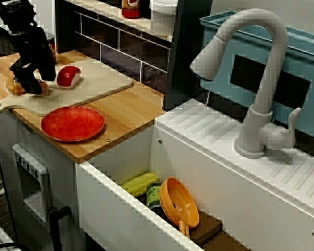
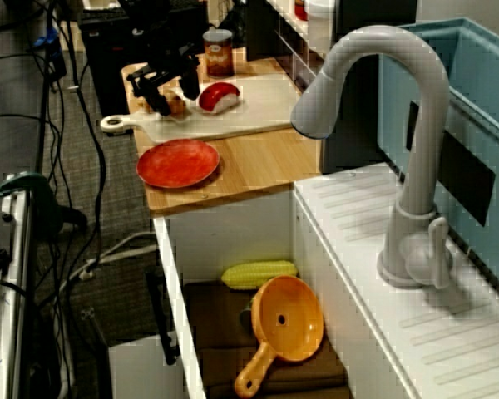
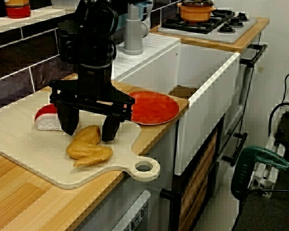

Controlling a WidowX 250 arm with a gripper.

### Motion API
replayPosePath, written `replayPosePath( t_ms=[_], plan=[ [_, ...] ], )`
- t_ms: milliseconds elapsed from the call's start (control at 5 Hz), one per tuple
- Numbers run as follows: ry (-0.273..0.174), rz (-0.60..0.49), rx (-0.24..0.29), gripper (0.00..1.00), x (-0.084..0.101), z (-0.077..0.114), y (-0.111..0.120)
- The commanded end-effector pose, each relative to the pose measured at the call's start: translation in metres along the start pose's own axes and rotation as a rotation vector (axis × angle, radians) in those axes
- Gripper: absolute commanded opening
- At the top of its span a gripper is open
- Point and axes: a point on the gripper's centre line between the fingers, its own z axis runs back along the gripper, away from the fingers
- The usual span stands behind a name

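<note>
Beside the cutting board sits the white sink. Over the board the black gripper points down, fingers apart, straddling one end of the pastry; contact unclear. The red plate lies just off the board's sink-side edge. Pastry lies on the board near the handle. Sushi piece is on the board, just behind the gripper.
</note>
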Motion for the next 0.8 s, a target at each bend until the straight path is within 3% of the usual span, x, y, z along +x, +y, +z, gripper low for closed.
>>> replayPosePath(
  t_ms=[0,200,600],
  plan=[
    [-0.017,0.003,0.012,1.0,0.0,0.014,0.009],
    [-0.052,0.032,-0.026,1.0,0.003,0.018,0.015],
    [-0.06,-0.016,-0.065,1.0,0.023,0.028,0.021]
  ],
)
